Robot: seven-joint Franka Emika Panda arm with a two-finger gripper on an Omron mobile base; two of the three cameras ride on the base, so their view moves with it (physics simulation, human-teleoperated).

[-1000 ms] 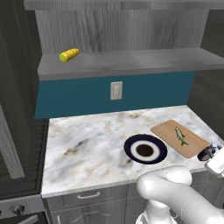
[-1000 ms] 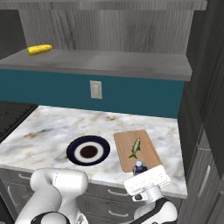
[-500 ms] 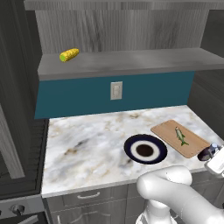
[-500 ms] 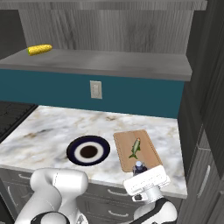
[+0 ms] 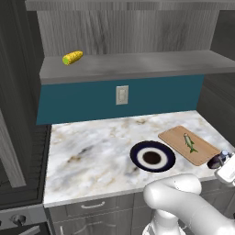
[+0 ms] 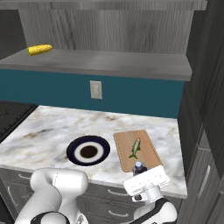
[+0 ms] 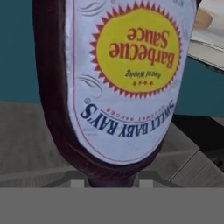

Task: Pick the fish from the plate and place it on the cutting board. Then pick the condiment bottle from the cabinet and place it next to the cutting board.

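Note:
The fish [image 5: 189, 142] [image 6: 134, 149] lies on the wooden cutting board [image 5: 176, 137] [image 6: 124, 144], at the right of the marble counter. To the board's left sits the plate [image 5: 137, 149] [image 6: 74, 148], its dark centre bare. My gripper [image 5: 219, 164] [image 6: 140, 175] [image 7: 111, 177] is shut on the condiment bottle [image 5: 215, 161] [image 6: 139, 168] [image 7: 118, 87], low by the board's near corner at the counter's front edge. In the hand view its barbecue sauce label reads upside down. Whether the bottle touches the counter I cannot tell. The cabinet shelf [image 5: 137, 64] [image 6: 109, 63] runs above the teal strip.
A yellow corn cob [image 5: 72, 57] [image 6: 39, 49] lies at the left end of the shelf. A wall outlet [image 5: 121, 94] [image 6: 96, 89] sits on the teal strip. Dark tall cabinetry [image 6: 205, 109] closes the right side, and drawers run under the counter front.

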